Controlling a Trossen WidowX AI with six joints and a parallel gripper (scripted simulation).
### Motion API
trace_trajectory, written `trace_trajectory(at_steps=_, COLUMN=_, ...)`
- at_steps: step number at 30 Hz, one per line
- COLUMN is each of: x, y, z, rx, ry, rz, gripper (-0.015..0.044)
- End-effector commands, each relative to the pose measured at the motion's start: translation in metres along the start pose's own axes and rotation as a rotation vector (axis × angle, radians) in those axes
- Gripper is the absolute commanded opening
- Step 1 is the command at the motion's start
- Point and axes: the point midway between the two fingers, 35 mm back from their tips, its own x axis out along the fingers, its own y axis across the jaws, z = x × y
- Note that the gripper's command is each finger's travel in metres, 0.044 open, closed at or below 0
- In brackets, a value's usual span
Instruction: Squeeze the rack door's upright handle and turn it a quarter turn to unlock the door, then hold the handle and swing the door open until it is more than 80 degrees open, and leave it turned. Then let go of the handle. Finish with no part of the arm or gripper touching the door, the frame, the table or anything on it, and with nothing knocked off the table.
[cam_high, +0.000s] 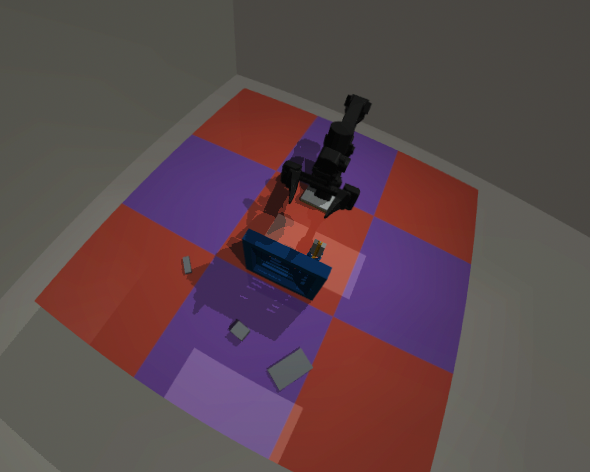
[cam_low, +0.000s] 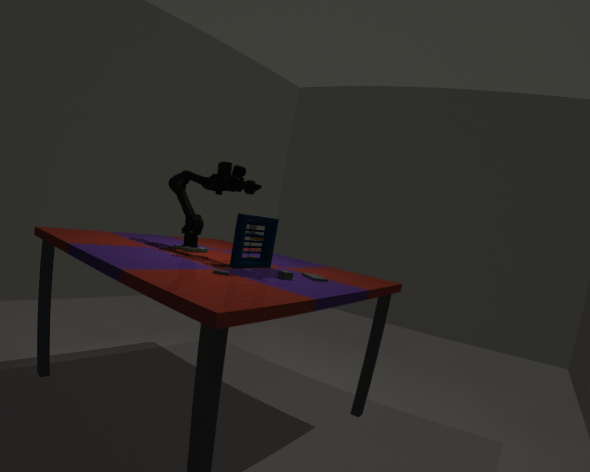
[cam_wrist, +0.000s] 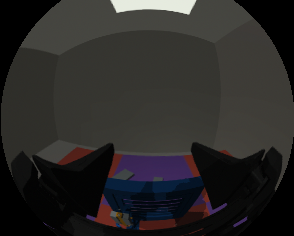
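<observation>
The blue rack frame (cam_high: 287, 253) (cam_low: 274, 242) (cam_wrist: 150, 185) stands upright on the table in front of the arm. Its slatted door appears closed, flush with the frame. The handle (cam_high: 317, 248) (cam_wrist: 120, 215), a yellow-orange bar by a light grey piece, sticks out on the arm's side of the door, near the left end in the wrist view. It looks upright, but its exact turn is hard to tell. My gripper (cam_high: 309, 209) (cam_low: 257, 187) (cam_wrist: 153, 148) is wide open and empty. It hangs above the rack's height, on the arm's side, touching nothing.
Behind the rack lie a small grey bar (cam_high: 187, 265) (cam_low: 221, 272), a grey block (cam_high: 239, 330) (cam_low: 285, 275) (cam_wrist: 158, 179) and a flat grey slab (cam_high: 290, 369) (cam_low: 315, 277) (cam_wrist: 123, 175). The arm's base plate (cam_high: 310, 197) (cam_low: 200, 249) is on the handle side of the rack.
</observation>
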Motion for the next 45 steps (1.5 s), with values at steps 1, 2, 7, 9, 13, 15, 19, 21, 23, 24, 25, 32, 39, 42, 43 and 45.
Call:
trace_trajectory(at_steps=1, x=0.0, y=0.0, z=0.0, rx=0.001, ry=0.003, rz=0.0, gripper=0.0374)
trace_trajectory(at_steps=2, x=0.002, y=0.001, z=-0.001, rx=0.002, ry=0.014, rz=0.001, gripper=0.0347)
trace_trajectory(at_steps=7, x=0.013, y=0.005, z=-0.008, rx=0.016, ry=0.116, rz=0.011, gripper=0.0282)
trace_trajectory(at_steps=9, x=0.018, y=0.006, z=-0.011, rx=0.022, ry=0.158, rz=0.015, gripper=0.0282)
trace_trajectory(at_steps=13, x=0.025, y=0.01, z=-0.017, rx=0.032, ry=0.243, rz=0.021, gripper=0.0282)
trace_trajectory(at_steps=15, x=0.028, y=0.012, z=-0.02, rx=0.036, ry=0.285, rz=0.023, gripper=0.0282)
trace_trajectory(at_steps=19, x=0.034, y=0.015, z=-0.027, rx=0.045, ry=0.37, rz=0.028, gripper=0.0282)
trace_trajectory(at_steps=21, x=0.036, y=0.017, z=-0.03, rx=0.048, ry=0.412, rz=0.029, gripper=0.0282)
trace_trajectory(at_steps=23, x=0.038, y=0.019, z=-0.033, rx=0.052, ry=0.454, rz=0.031, gripper=0.0282)
trace_trajectory(at_steps=24, x=0.039, y=0.02, z=-0.035, rx=0.053, ry=0.475, rz=0.032, gripper=0.0282)
trace_trajectory(at_steps=25, x=0.04, y=0.021, z=-0.037, rx=0.055, ry=0.497, rz=0.032, gripper=0.0282)
trace_trajectory(at_steps=32, x=0.044, y=0.028, z=-0.048, rx=0.062, ry=0.645, rz=0.034, gripper=0.0282)
trace_trajectory(at_steps=39, x=0.043, y=0.034, z=-0.058, rx=0.066, ry=0.793, rz=0.031, gripper=0.0282)
trace_trajectory(at_steps=42, x=0.042, y=0.037, z=-0.062, rx=0.067, ry=0.857, rz=0.029, gripper=0.0282)
trace_trajectory(at_steps=43, x=0.042, y=0.037, z=-0.064, rx=0.067, ry=0.878, rz=0.028, gripper=0.0282)
trace_trajectory(at_steps=45, x=0.041, y=0.039, z=-0.066, rx=0.066, ry=0.92, rz=0.025, gripper=0.0282)
